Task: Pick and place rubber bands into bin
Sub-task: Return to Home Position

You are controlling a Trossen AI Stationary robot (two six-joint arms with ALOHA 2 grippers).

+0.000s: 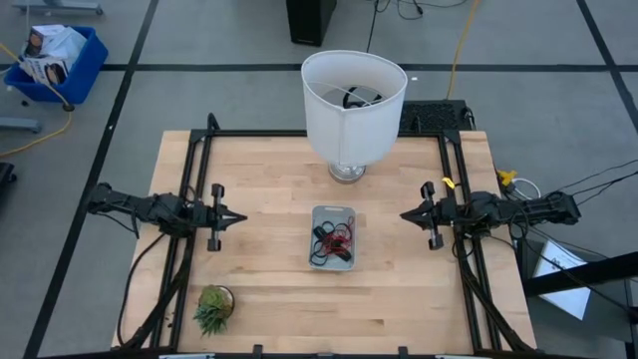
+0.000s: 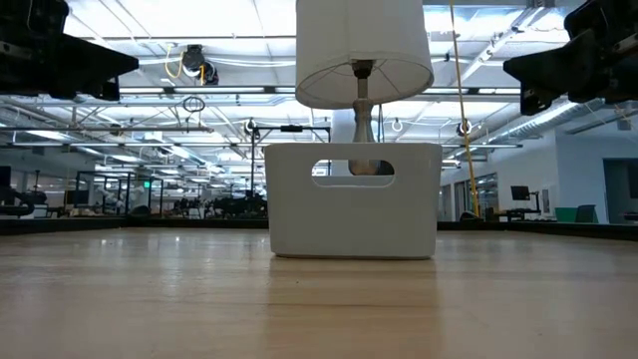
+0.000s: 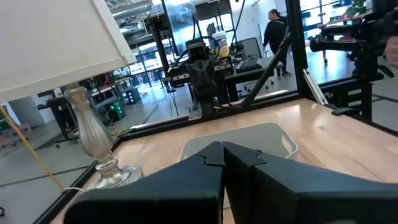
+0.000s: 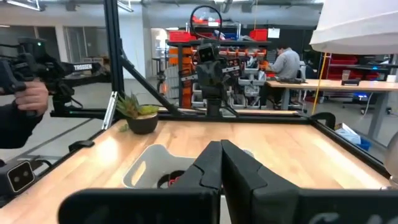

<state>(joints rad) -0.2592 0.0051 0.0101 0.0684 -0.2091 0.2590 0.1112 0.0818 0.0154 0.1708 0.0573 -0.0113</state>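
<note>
The left gripper [image 1: 239,216] hangs over the left side of the table, pointing inward. Its fingers [image 3: 186,180] are pressed together to a point and hold nothing.

The bin [image 1: 346,212] sits flat near the middle of the table, between the two grippers and well apart from both. It is a small tall-walled rectangular container of pale grey-blue plastic with rounded corners and a handle slot in its end wall. The rubber bands [image 1: 334,240] lie inside it in a loose tangle of thin loops, some red-orange and some black.

The right gripper [image 1: 405,213] mirrors the left over the right side. Its fingers [image 4: 249,174] are also closed tip to tip and hold nothing.

The table [image 1: 269,170] is pale wooden butcher block inside a black metal frame. A small potted plant [image 1: 213,307] stands near its front left corner. A lamp [image 1: 354,100] with a tall white shade and a silvery-beige turned base stands behind the bin.

On the grey floor, marked with dark tape lines, a blue crate [image 1: 85,55] holding printed packaging sits off the far left corner.

The room beyond is an open workshop with ceiling lights, racks and desks. The left wrist view shows a person [image 3: 273,28] standing far off. In the right wrist view a hand [image 4: 31,96] at the edge grips dark equipment.

The white lettering near that hand and the print on the packaging are too small to read.
</note>
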